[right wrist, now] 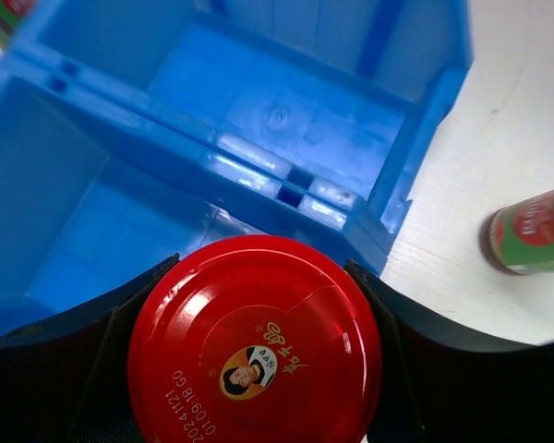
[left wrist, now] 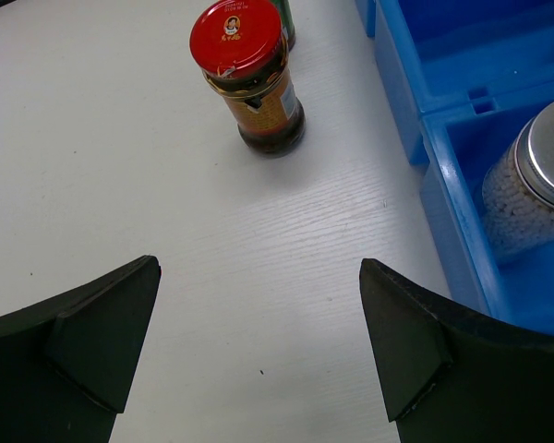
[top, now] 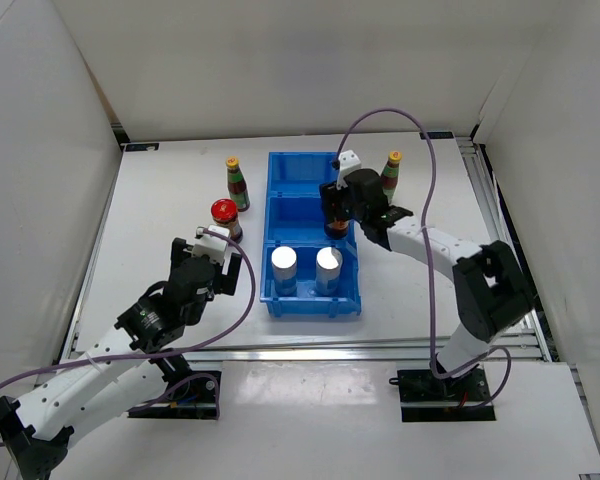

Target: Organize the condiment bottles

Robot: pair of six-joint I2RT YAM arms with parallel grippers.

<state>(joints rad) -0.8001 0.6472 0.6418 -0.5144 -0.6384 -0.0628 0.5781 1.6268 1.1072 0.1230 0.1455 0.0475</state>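
White tabletop (top: 160, 215), white walls; left gripper (left wrist: 258, 355) gapes bare, right gripper (right wrist: 258, 305) clamps red-lidded jar (right wrist: 255, 341).

1. Two white bottles (top: 284, 266) with silver caps stand upright side by side in the blue bin's (top: 272, 300) near compartment.
2. One red-lidded jar (top: 224, 215) stands on the table left of the bin; another red-lidded jar (right wrist: 255, 343) is held over the bin.
3. Two slim yellow-capped bottles (top: 237, 183) stand upright, one either side of the bin.
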